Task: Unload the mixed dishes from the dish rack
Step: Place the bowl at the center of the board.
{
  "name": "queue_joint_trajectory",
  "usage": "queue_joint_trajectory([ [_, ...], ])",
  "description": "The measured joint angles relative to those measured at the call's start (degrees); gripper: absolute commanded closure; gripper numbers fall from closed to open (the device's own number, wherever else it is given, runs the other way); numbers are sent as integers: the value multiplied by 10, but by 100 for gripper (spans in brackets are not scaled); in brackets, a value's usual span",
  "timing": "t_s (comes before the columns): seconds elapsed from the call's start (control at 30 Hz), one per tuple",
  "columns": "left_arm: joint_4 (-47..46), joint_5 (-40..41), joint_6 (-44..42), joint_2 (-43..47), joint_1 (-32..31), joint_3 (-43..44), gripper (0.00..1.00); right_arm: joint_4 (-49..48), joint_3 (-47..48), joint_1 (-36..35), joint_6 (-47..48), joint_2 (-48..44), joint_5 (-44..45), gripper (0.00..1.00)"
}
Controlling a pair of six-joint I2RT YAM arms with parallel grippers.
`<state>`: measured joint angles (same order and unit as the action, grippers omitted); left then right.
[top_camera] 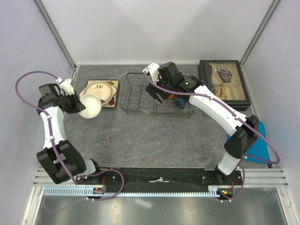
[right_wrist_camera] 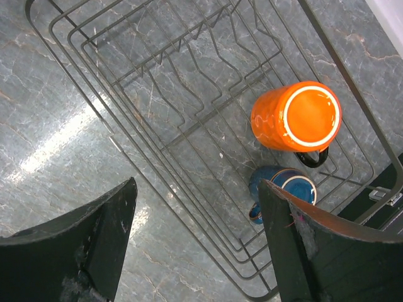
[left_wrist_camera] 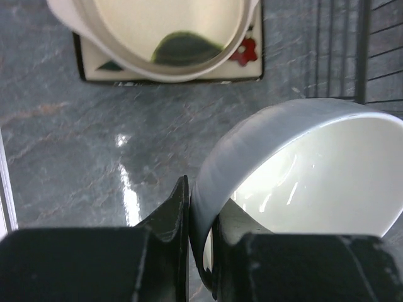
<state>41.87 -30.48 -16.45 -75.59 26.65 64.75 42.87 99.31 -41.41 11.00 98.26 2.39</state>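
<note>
Two dishes, orange cup (right_wrist_camera: pixel 296 116) and dark blue mug (right_wrist_camera: pixel 283 189), sit in the far-edge dish rack (top_camera: pixel 136 101) beneath our wide-spread right gripper (right_wrist_camera: pixel 196 185); our left gripper (left_wrist_camera: pixel 200 207) clamps the white bowl (left_wrist_camera: pixel 302 170) near the left edge.

Count: 1 dish rack (top_camera: pixel 133 96), 2 bowls (1 cream bowl (top_camera: pixel 98 89), 1 white bowl (top_camera: pixel 91 107)), 1 square flowered plate (top_camera: pixel 112 101), 1 orange cup (right_wrist_camera: pixel 296 117), 1 dark blue mug (right_wrist_camera: pixel 283 189), 1 black glass-lidded box (top_camera: pixel 224 84).

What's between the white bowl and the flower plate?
Just bare grey table, shown in the left wrist view. The left gripper holds the white bowl short of the plate, which carries a cream bowl.
</note>
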Motion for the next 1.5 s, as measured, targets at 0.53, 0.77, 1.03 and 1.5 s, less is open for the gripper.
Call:
queue_joint_trajectory([
  [0.53, -25, -8, -75, -129, 74, -61, 98, -4, -21, 0, 12, -4, 9, 14],
  [0.77, -52, 11, -82, -170, 80, -61, 99, -4, -22, 0, 14, -4, 11, 14],
  [1.03, -60, 33, -89, -209, 96, -53, 98, -4, -23, 0, 19, -4, 16, 14],
  [1.5, -59, 43, -100, -253, 119, -19, 92, -5, -35, 4, 25, -4, 28, 13],
])
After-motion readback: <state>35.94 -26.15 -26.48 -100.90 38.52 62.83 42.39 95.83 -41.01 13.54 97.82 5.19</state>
